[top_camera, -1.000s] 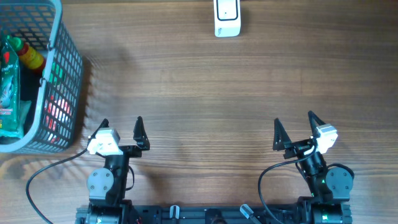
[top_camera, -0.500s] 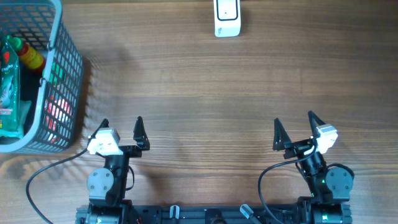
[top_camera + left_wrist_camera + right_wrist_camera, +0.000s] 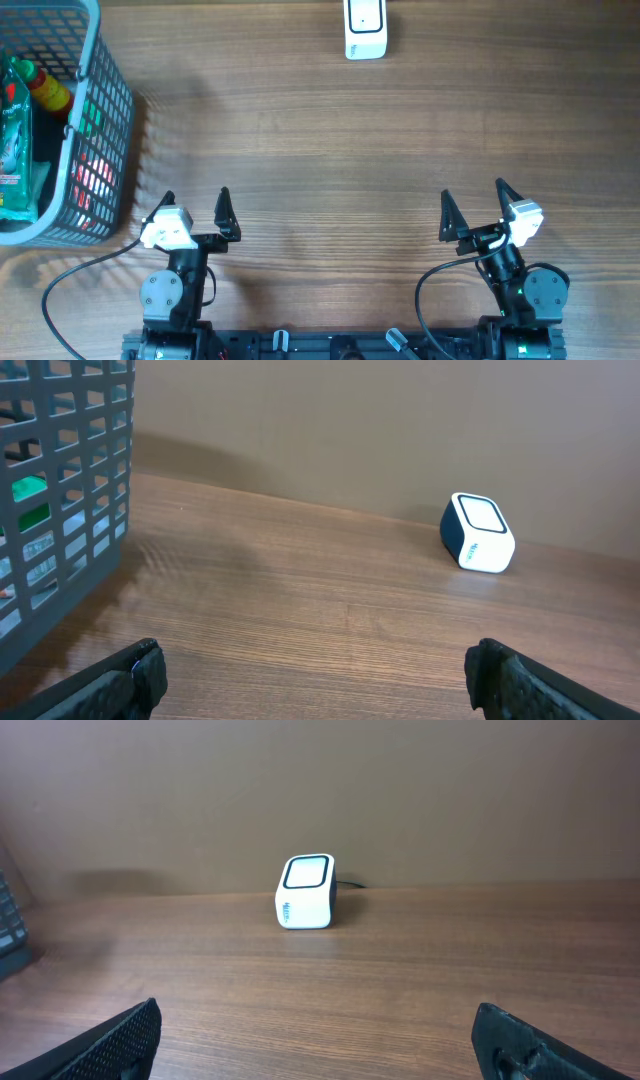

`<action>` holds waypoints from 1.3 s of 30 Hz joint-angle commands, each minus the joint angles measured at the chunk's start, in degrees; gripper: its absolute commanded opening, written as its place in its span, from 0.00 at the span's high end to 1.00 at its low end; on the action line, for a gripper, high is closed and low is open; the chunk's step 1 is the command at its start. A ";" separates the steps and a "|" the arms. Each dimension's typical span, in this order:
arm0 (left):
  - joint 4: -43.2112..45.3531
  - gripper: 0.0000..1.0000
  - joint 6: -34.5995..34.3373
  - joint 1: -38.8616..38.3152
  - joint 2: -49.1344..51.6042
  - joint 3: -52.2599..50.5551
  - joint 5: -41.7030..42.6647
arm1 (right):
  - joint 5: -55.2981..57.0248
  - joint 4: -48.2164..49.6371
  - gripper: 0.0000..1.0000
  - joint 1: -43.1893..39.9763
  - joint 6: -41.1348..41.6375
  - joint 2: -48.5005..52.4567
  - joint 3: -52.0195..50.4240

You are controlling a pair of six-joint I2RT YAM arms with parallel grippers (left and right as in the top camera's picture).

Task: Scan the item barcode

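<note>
White scanner (image 3: 365,30) sits well beyond left pincer (image 3: 195,195) and right pincer (image 3: 472,190), both spread wide, empty.

The table (image 3: 330,160) is matt, grained wood. The basket (image 3: 108,105) at upper left is grey plastic lattice; the scanner (image 3: 365,42) is smooth white plastic.

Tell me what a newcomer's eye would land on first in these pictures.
The grey mesh basket on the left, stuffed with colourful packaged items, stands out most. Next comes the small white scanner, alone at the far back, near the middle. Close to the robot's base, the left gripper and right gripper are both wide open and hold nothing.
</note>
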 commanded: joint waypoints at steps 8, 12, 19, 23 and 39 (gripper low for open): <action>-0.11 0.00 0.90 -0.22 -0.35 -0.26 0.48 | 0.94 0.15 0.00 0.46 0.66 -0.26 -0.04; -0.09 0.00 0.92 -0.22 -0.35 -0.26 0.48 | 0.94 0.15 0.00 0.46 0.66 -0.26 -0.04; -0.04 0.00 0.87 -0.22 -0.35 -0.26 0.50 | 0.94 0.15 0.00 0.46 0.63 -0.26 -0.04; 0.50 0.00 0.85 -0.22 -0.35 -0.26 0.52 | 0.94 0.15 0.00 0.46 0.63 -0.26 -0.04; 34.42 0.00 -0.15 -0.22 -0.35 -0.24 4.35 | 0.94 0.15 0.00 0.46 0.66 -0.26 -0.04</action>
